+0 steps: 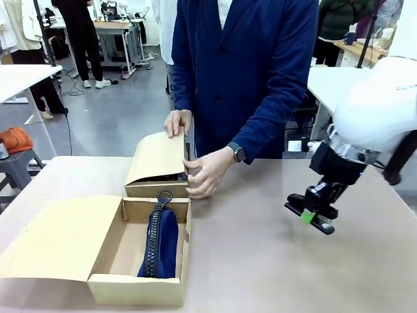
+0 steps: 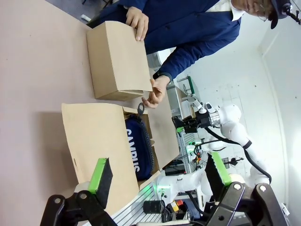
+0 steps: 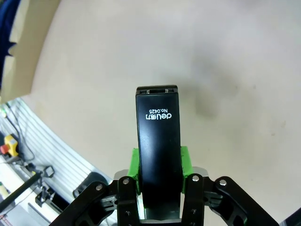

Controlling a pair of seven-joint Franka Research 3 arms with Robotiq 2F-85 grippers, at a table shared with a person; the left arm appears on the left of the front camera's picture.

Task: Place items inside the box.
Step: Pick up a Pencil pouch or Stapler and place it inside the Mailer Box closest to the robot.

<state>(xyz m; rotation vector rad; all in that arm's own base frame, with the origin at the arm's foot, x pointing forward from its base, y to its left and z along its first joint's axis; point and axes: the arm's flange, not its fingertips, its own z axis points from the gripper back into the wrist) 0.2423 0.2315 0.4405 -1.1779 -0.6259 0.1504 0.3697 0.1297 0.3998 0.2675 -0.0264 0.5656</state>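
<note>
An open cardboard box (image 1: 137, 288) stands at the near left of the table, its lid flap laid out to the left. A navy zip pouch (image 1: 159, 244) lies inside it, also seen in the left wrist view (image 2: 138, 151) within the box (image 2: 94, 136). My right gripper (image 1: 307, 214) hovers above the table at the right, well apart from the box, shut on a black stapler (image 1: 324, 226). The right wrist view shows the stapler (image 3: 159, 122) clamped between the green pads of that gripper (image 3: 159, 162). My left gripper (image 2: 159, 174) is open and holds nothing.
A second cardboard box (image 1: 156, 160) sits behind the open one; the person's hands (image 1: 205, 173) rest on its lid and side. Bare tabletop (image 1: 260, 261) stretches between the boxes and my right gripper. Other tables and people stand farther back.
</note>
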